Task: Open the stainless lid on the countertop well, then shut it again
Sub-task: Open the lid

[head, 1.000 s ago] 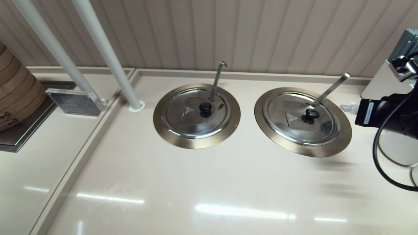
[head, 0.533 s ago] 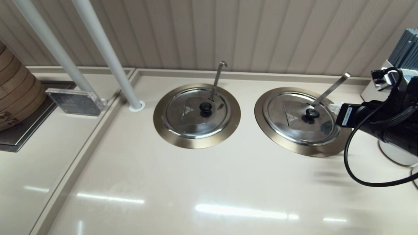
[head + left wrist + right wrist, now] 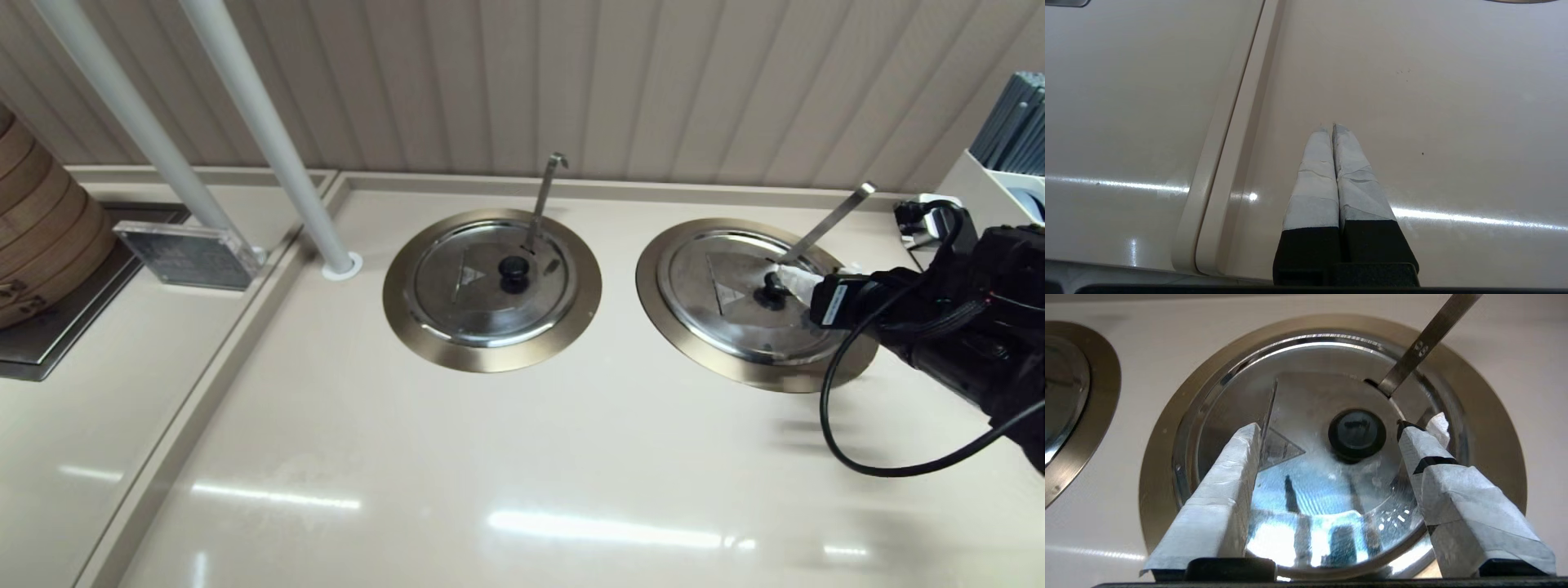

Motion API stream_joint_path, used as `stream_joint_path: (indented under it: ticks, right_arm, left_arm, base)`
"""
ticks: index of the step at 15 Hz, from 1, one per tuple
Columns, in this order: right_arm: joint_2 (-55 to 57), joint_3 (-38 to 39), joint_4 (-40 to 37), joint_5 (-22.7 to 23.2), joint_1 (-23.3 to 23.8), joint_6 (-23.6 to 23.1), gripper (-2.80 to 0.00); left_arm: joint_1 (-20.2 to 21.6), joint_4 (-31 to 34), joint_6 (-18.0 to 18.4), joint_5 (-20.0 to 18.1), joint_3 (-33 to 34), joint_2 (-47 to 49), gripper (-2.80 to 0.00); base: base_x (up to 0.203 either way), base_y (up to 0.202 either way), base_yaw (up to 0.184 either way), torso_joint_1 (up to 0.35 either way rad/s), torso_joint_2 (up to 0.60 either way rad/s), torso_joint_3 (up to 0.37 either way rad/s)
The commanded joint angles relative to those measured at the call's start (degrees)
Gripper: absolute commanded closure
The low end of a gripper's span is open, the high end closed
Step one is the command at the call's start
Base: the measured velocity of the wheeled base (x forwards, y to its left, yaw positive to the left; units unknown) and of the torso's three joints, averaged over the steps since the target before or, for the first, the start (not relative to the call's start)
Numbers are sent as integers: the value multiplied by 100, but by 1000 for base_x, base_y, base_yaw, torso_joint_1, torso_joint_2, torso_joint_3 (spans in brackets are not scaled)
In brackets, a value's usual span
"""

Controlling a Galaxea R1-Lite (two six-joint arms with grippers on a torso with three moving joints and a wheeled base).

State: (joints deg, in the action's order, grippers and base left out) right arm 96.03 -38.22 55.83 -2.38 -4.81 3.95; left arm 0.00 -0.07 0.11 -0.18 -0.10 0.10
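From the head cam, the lid (image 3: pixel 747 296) sits flat in the well (image 3: pixel 849 359), right of the twin lid (image 3: pixel 490 282), with the ladle handle (image 3: pixel 824 223) poking out through its slot. The right gripper (image 3: pixel 796 282) is over the lid, just beside the knob (image 3: pixel 774 290). Left wrist cam: left gripper (image 3: pixel 1327 127) has its fingers pressed together, parked above bare counter (image 3: pixel 1433 102). Right wrist cam: right gripper (image 3: pixel 1327 430) is spread wide with nothing held, the knob (image 3: pixel 1356 434) between its fingertips but nearer one of them, lid (image 3: pixel 1314 506) underneath.
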Motion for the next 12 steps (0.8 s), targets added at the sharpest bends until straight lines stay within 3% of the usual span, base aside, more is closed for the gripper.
stream_joint_path:
  ticks: [1, 6, 12]
  right_arm:
    - [481, 217, 1227, -250, -78, -146, -280]
    - [1168, 111, 1573, -478, -65, -221, -280]
    - [1926, -202, 2292, -711, -46, 141, -280]
  left_arm:
    - [0, -1, -2, 1, 1, 8, 0]
    - [0, -1, -2, 1, 1, 8, 0]
    - [0, -1, -2, 1, 1, 8, 0]
  base:
    - [0, 0, 0, 0, 0, 0]
    - [0, 0, 0, 0, 0, 0]
    - [0, 0, 0, 0, 0, 0]
